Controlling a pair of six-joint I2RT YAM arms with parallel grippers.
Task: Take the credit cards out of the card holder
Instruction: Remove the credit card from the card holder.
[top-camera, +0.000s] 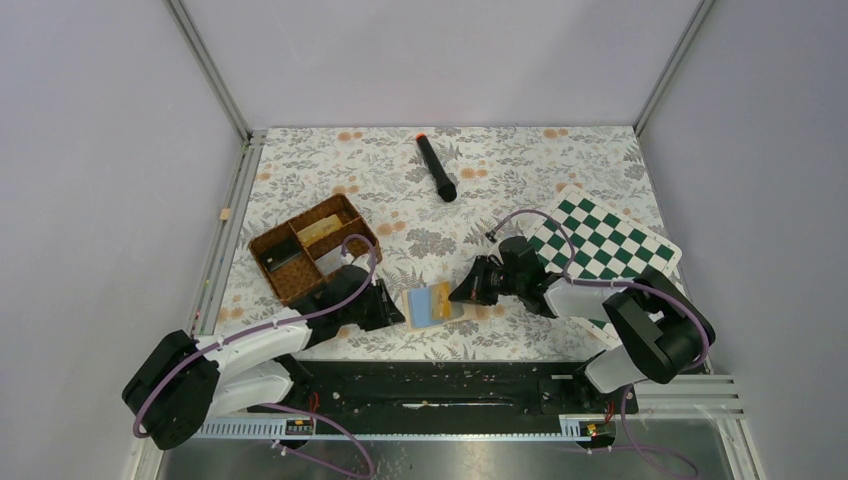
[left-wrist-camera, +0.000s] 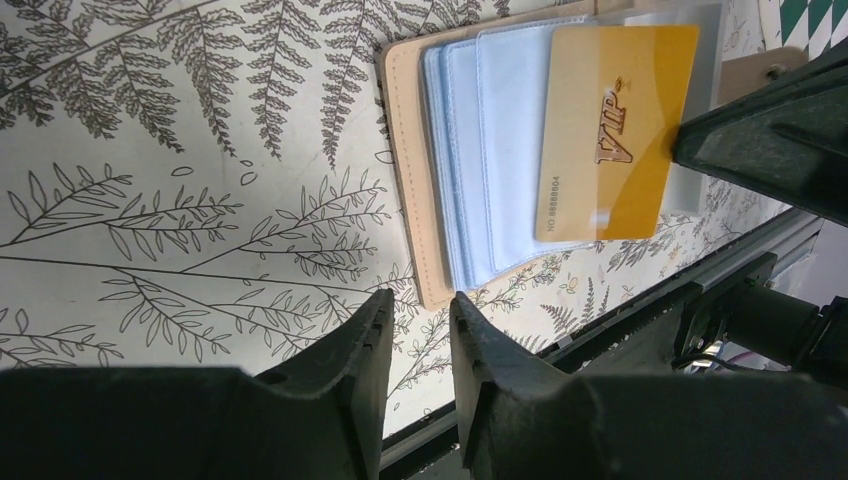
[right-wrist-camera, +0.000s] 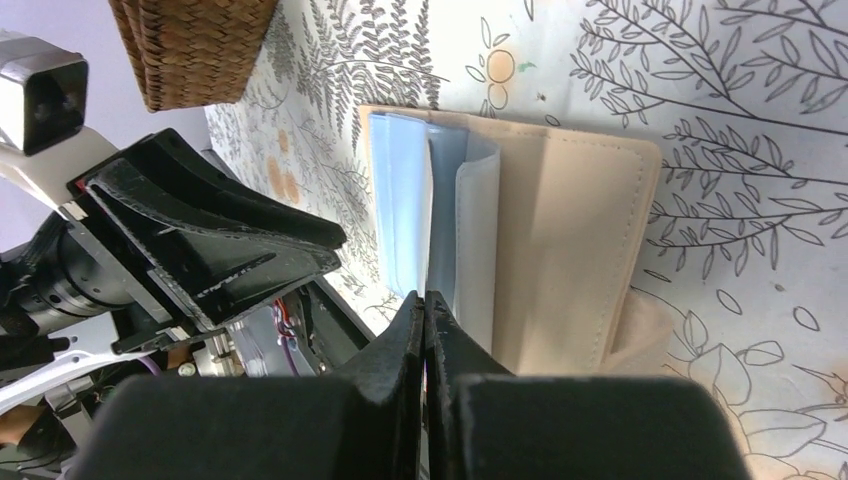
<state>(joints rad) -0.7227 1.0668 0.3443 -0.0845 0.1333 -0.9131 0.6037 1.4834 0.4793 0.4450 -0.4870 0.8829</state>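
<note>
The tan card holder (top-camera: 432, 303) lies open on the floral cloth near the front edge, between my two grippers. In the left wrist view its tan edge (left-wrist-camera: 405, 150) borders pale blue clear sleeves (left-wrist-camera: 480, 140), and a yellow-gold VIP card (left-wrist-camera: 605, 130) sits in the outermost sleeve. I cannot tell the light blue card from the sleeves. My right gripper (right-wrist-camera: 425, 298) is shut on the edge of that sleeve and holds it raised at a slant above the holder (right-wrist-camera: 570, 250). My left gripper (left-wrist-camera: 420, 305) is open a little and empty, its tips just short of the holder's corner.
A brown woven partitioned basket (top-camera: 312, 248) stands behind the left arm. A green-white chequered board (top-camera: 605, 240) lies under the right arm. A black stick with an orange tip (top-camera: 436, 167) lies at the back. The metal front rail (top-camera: 430, 385) is just below the holder.
</note>
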